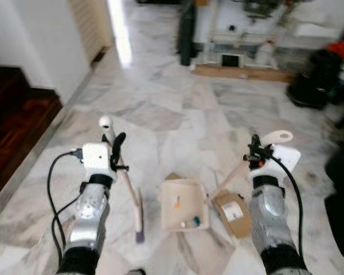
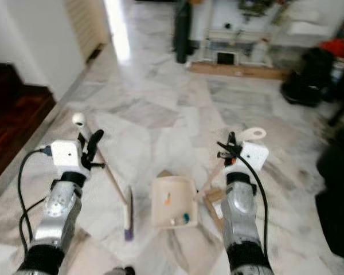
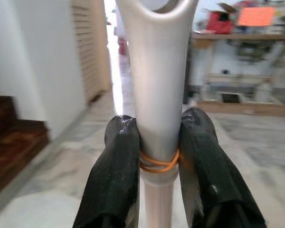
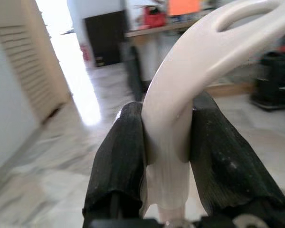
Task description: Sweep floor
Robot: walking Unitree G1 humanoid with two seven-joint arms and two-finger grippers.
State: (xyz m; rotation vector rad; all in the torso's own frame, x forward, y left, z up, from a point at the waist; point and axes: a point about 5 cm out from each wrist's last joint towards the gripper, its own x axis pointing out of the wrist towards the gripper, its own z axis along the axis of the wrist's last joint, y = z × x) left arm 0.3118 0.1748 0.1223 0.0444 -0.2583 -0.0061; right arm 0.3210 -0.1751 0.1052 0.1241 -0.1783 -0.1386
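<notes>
Left end effector (image 3: 159, 156): clamped on broom (image 1: 126, 189) handle.
Right end effector (image 4: 168, 142): clamped on dustpan (image 1: 183, 205) handle.
Dustpan: on floor (image 1: 178, 114), small scraps inside.

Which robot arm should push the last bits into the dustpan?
Probably the left. Its end effector grips the broom, whose head rests on the floor beside the dustpan. The right end effector is busy holding the dustpan's handle.
</notes>
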